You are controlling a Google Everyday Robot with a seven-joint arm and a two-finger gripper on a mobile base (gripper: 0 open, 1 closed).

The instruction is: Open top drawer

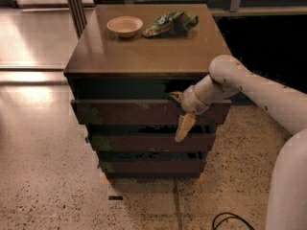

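Up behind the hand [181, 113], which hangs below the tabletop [144, 56] edge: a pale bowl [124, 26], a green bag [171, 23] beside it.

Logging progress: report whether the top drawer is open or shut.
Apparently slightly open: a dark gap shows above the top drawer front; the gripper sits at its upper edge.
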